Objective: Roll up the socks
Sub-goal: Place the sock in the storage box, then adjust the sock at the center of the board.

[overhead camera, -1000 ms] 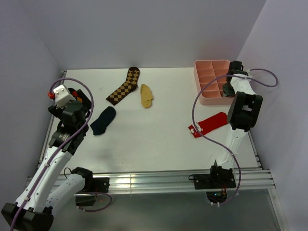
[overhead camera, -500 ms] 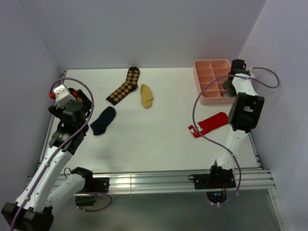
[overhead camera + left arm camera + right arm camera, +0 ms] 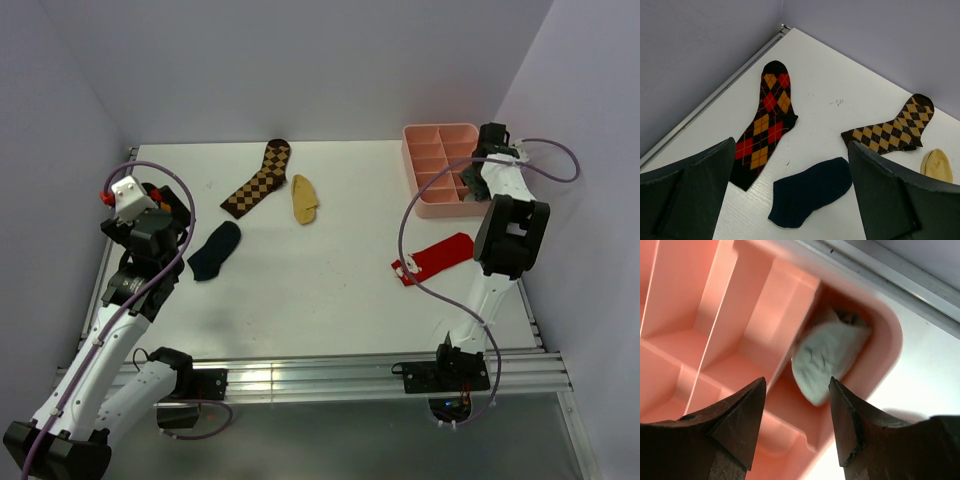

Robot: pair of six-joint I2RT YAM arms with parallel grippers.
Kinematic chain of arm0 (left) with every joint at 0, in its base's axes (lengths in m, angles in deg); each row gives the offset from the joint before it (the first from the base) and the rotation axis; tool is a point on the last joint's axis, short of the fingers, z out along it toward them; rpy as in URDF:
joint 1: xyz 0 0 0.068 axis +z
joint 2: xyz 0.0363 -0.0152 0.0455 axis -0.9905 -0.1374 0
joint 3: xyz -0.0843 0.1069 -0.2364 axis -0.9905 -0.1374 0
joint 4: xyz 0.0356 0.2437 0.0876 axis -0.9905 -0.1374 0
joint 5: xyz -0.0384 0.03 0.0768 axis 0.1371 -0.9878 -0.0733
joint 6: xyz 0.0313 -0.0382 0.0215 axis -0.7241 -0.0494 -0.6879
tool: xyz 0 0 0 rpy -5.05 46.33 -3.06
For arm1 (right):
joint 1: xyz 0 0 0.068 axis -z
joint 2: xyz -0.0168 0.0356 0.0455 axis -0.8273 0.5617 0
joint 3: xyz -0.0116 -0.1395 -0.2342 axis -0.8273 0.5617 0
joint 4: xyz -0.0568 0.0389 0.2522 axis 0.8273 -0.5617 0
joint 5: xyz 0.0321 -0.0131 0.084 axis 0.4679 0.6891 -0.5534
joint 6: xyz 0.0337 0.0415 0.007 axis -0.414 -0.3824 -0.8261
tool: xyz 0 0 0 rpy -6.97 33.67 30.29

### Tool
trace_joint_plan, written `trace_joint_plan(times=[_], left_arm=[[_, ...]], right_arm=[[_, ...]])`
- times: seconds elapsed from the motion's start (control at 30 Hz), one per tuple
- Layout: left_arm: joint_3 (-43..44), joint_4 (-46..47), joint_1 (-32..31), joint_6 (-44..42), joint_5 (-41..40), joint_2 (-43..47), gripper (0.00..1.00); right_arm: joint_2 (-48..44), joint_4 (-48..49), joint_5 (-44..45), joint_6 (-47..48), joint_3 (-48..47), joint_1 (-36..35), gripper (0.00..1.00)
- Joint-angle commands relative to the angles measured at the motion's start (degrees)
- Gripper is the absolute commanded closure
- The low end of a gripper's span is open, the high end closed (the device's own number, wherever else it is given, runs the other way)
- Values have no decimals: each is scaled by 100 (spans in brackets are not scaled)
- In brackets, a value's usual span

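The right gripper (image 3: 796, 386) hung spread above the grey sock (image 3: 830, 352), seemingly rolled, in the pink tray's (image 3: 715, 315) corner compartment. A lifting fingertip could snag and unroll it. The left gripper (image 3: 791, 145), also spread, hovered over the navy sock (image 3: 810, 190), 1 of 5 lying flat.

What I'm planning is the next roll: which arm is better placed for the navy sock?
Left. The left tool, open, frames the navy sock close ahead; the right tool hangs over the pink tray, well away from it.
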State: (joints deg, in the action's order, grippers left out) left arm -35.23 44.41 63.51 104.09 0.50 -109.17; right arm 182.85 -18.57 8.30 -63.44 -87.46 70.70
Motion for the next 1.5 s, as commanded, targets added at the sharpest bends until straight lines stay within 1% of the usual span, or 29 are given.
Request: trace_joint_plan(times=[0.0,0.07,0.1,0.13,0.17,0.23,0.27,0.3,0.33,0.37,0.4,0.47,0.57,0.67,0.7,0.83,1.03,1.17,1.23,1.3,1.43,1.47], left_arm=[[-25,164,-22,-34,89,32,1],[-25,164,-22,-25,124,32,0],[-16,164,-22,-17,141,32,1],[-16,164,-22,1,159,41,1],[-16,155,-22,1,177,41,1],[2,155,-31,18,212,49,1],[-7,138,-22,27,238,49,1],[2,138,-22,36,264,58,0],[-7,138,-22,36,273,50,1],[-7,138,-22,45,291,49,1],[-7,129,-22,45,308,58,0],[-7,129,-22,63,335,58,1],[-16,120,-22,80,353,32,1],[-16,103,-13,98,361,32,1],[-24,94,-13,106,361,32,0],[-16,50,-13,133,440,32,1],[-33,-29,-22,194,431,93,1],[-25,-29,-4,203,528,85,1],[-7,-38,-4,212,572,67,1],[10,-99,-4,264,712,58,1],[72,-257,-4,405,941,23,1],[81,-284,-4,457,994,32,1]], right_arm=[[-976,388,325,373,208,-317,38],[-1206,626,361,873,314,-712,37],[-1303,914,326,1110,401,-871,37],[-1443,1030,195,1347,411,-1046,37],[-1488,1135,63,1767,429,-1387,37],[-1489,1443,-235,2339,420,-1801,38],[-1436,1496,-515,2500,394,-1978,40],[-1366,1619,-666,2640,333,-2328,43],[-1305,1663,-780,2929,297,-2496,43],[-1113,1768,-1017,3088,262,-2672,44],[-1006,1795,-1141,3247,166,-2996,44],[-639,1770,-1317,3633,16,-3314,47],[-260,1830,-1694,3837,-169,-3833,51],[-57,2024,-1906,3872,-151,-4185,56],[135,2016,-1959,3872,-264,-4247,58],[558,1954,-2073,3890,-511,-4536,59],[1033,2068,-2021,3855,-643,-4748,60],[1227,1876,-1565,3723,-705,-4906,61],[1227,1787,-1117,3435,-618,-4924,66],[1131,1690,-810,3197,-381,-4933,68],[841,1471,-510,2828,146,-4950,69],[745,1384,-466,2739,409,-4968,68]])
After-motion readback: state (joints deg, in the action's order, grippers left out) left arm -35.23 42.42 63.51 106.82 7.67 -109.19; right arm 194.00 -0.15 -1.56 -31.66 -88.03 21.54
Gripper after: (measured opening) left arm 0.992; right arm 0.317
